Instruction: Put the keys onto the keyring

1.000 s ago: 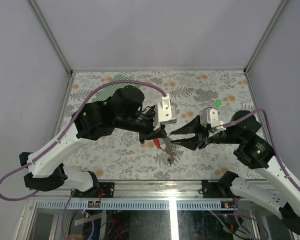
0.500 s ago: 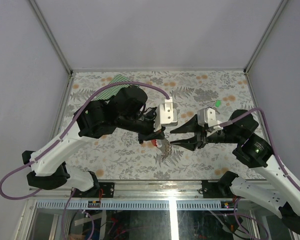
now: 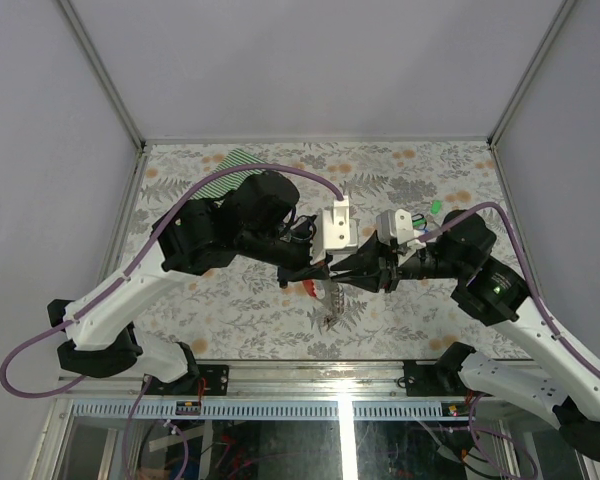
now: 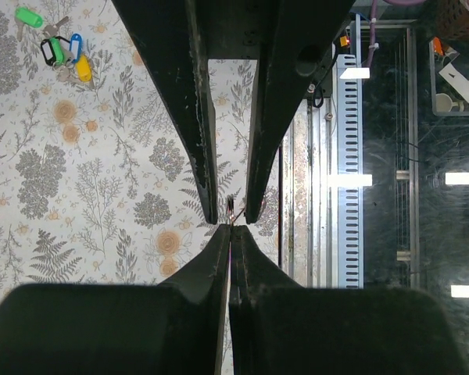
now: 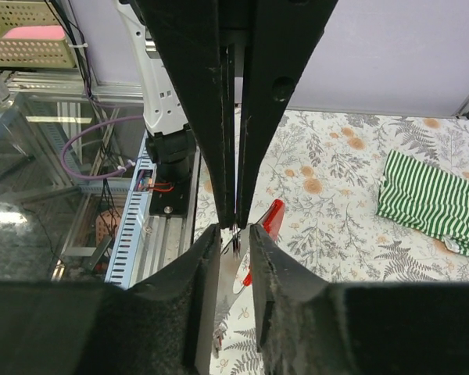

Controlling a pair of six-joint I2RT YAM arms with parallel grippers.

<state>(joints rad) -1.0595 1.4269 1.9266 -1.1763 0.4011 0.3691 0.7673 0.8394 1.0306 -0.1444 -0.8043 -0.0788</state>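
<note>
My left gripper [image 3: 325,271] is shut on the keyring [image 5: 236,236], a small metal ring held above the table. Its red loop [image 5: 270,218] and silvery strip [image 3: 331,306] hang below. My right gripper [image 5: 234,228] is open, tip to tip with the left one, a finger on each side of the ring without touching it. In the left wrist view my shut left gripper [image 4: 230,228] meets the right fingers [image 4: 207,203]. The keys [image 4: 61,53], with green, blue and yellow tags, lie on the table, and a lone green tag [image 3: 435,206] shows behind the right wrist.
A green-and-white striped cloth [image 3: 234,160] lies at the back left of the floral table cover [image 3: 230,310] and also shows in the right wrist view [image 5: 434,197]. A metal rail [image 3: 310,372] runs along the near edge. Grey walls enclose the table.
My right gripper has moved left to the left gripper and narrowed its jaws around the ring. The left gripper has stayed almost in place with the keyring still held.
</note>
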